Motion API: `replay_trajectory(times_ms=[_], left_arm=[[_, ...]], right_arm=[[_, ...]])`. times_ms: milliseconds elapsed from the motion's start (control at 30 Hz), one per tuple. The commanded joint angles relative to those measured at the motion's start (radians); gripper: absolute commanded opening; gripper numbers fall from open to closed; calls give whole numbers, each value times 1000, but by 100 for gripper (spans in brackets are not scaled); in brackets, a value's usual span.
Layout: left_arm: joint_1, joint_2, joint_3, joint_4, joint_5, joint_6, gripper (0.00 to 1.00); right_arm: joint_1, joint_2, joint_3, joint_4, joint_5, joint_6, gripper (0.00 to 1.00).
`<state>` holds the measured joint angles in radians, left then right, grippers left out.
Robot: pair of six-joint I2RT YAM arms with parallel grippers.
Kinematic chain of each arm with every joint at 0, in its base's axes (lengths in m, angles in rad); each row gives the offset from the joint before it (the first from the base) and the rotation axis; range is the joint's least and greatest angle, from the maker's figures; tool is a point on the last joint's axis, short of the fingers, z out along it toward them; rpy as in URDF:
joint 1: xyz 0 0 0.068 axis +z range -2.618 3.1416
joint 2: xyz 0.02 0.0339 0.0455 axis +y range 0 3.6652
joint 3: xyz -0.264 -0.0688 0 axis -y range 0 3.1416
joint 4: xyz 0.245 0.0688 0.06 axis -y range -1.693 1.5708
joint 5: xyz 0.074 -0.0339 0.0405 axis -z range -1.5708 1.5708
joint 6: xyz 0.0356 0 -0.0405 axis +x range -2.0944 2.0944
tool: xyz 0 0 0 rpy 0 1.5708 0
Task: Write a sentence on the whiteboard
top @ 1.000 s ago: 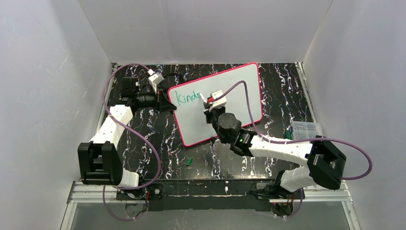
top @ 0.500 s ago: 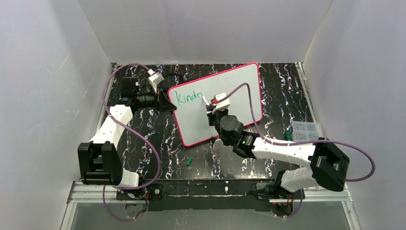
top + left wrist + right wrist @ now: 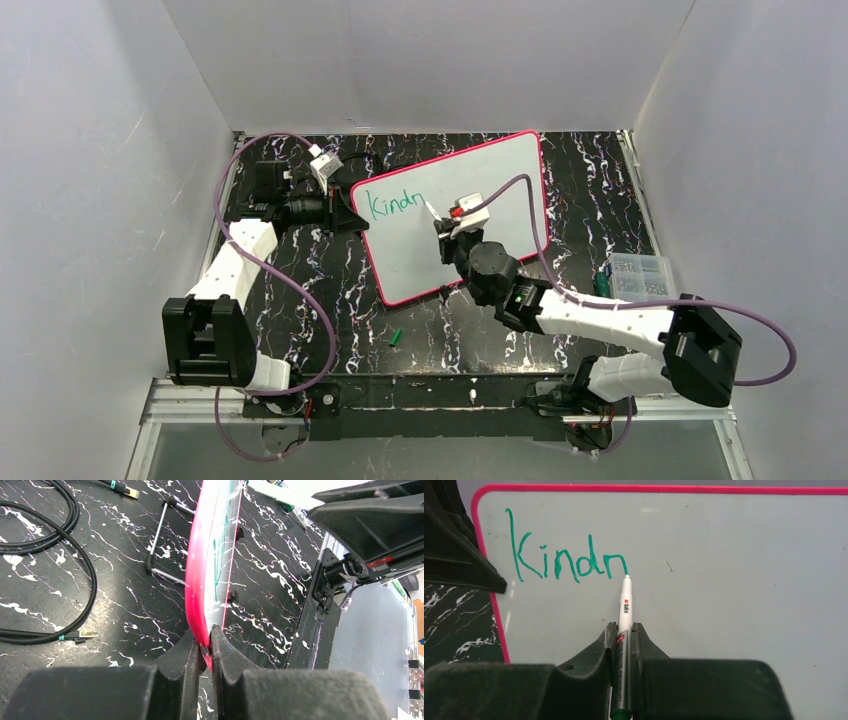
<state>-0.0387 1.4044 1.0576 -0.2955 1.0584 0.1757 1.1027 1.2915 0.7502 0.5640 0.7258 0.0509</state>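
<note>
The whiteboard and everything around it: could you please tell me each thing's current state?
whiteboard, propped at a tilt, rim pinched by a tool.
sentence, unfinished, green letters read "Kindn".
marker, uncapped, tip touching the board at the last n.
left tool, shut on the whiteboard's rim.
right tool, shut on the marker.

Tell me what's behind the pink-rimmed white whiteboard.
A thin silver wire prop with black ends reaches the pink-rimmed whiteboard from behind, and black cables lie on the black marbled table. From overhead the board hides the prop, and where it attaches cannot be seen.
</note>
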Motion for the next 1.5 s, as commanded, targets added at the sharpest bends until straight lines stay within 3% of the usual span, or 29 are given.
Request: replay_trajectory(times_ms=[0, 733, 1467], left_arm=[[-5, -33, 19, -19, -54, 68, 0], [-4, -36, 18, -19, -54, 70, 0], [-5, -34, 19, -19, -52, 69, 0]], right_arm=[[0, -67, 6, 60, 0, -23, 1], [-3, 53, 55, 142, 30, -121, 1], [-19, 59, 64, 150, 84, -135, 1]])
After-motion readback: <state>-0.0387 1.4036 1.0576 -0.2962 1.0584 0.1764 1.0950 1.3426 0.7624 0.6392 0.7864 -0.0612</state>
